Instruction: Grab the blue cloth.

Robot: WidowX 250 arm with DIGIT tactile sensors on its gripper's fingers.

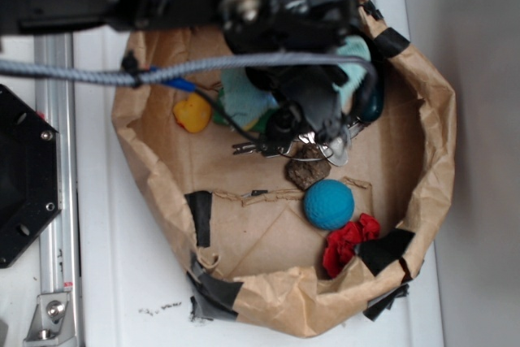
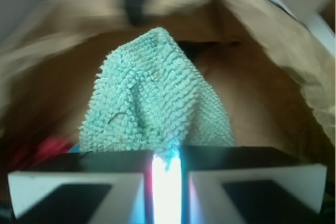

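The blue cloth (image 2: 152, 98), a light teal terry rag, rises in a wrinkled peak straight ahead of my jaws in the wrist view. Its lower tip is pinched in the narrow gap between them. My gripper (image 2: 167, 163) is shut on that tip. In the exterior view the gripper (image 1: 315, 123) hangs over the back of the brown paper bag. The blue cloth (image 1: 242, 97) shows to its left and again at its upper right, and the arm hides the part between.
The paper bag's crumpled wall (image 1: 431, 168) rings everything. Inside lie a blue ball (image 1: 328, 203), a red fabric scrap (image 1: 349, 241), a yellow toy (image 1: 192, 113), a brown lump (image 1: 307, 172) and metal keys (image 1: 264, 149). A grey cable (image 1: 97, 73) crosses above.
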